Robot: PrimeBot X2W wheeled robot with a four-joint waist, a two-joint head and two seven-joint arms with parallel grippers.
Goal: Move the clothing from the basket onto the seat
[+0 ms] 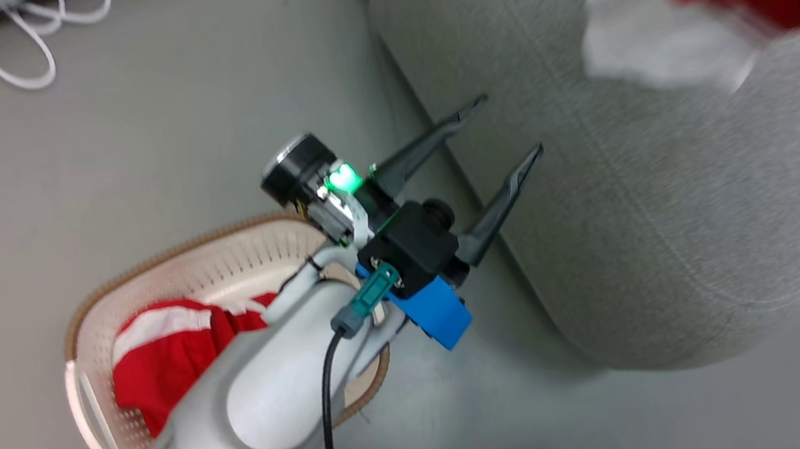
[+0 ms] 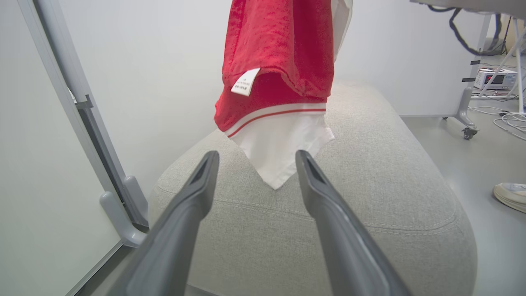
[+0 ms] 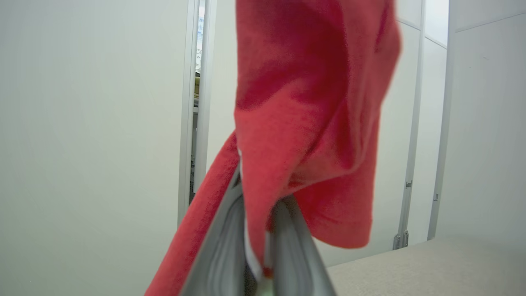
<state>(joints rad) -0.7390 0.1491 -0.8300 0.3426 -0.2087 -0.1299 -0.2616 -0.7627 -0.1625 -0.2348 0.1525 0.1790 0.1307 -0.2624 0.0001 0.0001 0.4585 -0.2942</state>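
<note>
One bright red soft fabric garment with white trim [image 2: 279, 61] is clamped in the right pincer [image 3: 263, 213] and hung over the large grey upholstered seat [image 2: 390, 185], long axis vertical, white corner pointing down. It is judged light and limp (best gripped at a bunched fold). A second red garment [image 1: 167, 345] is seen in the cream perforated plastic basket [image 1: 172, 252]. The left pincer [image 1: 509, 126] is held apart, empty.

**Left arm** [image 1: 240, 397]: we see its pale forearm rising from the lower left of the head view. A black cable [image 1: 326, 392] runs along it to the wrist [image 1: 410, 249], where a green light [image 1: 343, 180] glows. The left gripper [image 1: 509, 126] points up and to the right, its two long dark fingers spread wide apart; we find the same gap in the left wrist view.

**Right gripper** [image 3: 259, 193]: we see its two fingers pressed close together, pinching a fold of the red garment [image 3: 312, 102].
</note>
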